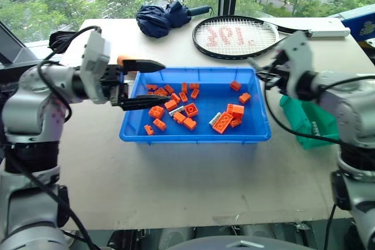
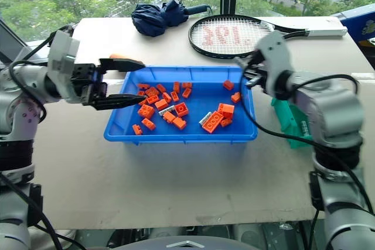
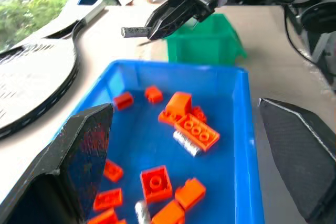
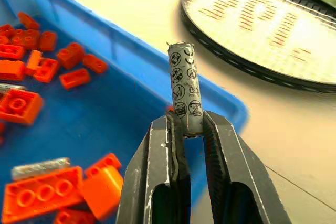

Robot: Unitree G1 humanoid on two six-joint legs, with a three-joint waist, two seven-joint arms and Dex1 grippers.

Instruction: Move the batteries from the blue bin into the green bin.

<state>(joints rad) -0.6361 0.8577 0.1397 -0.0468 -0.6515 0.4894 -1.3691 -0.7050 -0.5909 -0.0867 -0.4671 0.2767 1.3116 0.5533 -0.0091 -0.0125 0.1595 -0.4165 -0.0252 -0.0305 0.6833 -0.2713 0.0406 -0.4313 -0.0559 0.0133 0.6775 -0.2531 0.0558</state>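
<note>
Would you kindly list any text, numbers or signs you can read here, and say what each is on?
"196", or close to it, in red on the strings of the racket; the digits are blurry.
Round warning pictograms, no readable words, on the battery held in the right end effector.
Print on the blue box at the table's far right edge: too small to read.

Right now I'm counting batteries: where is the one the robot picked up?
The battery is clamped in the right gripper, above the blue bin's right rim, beside the green bin.
</note>
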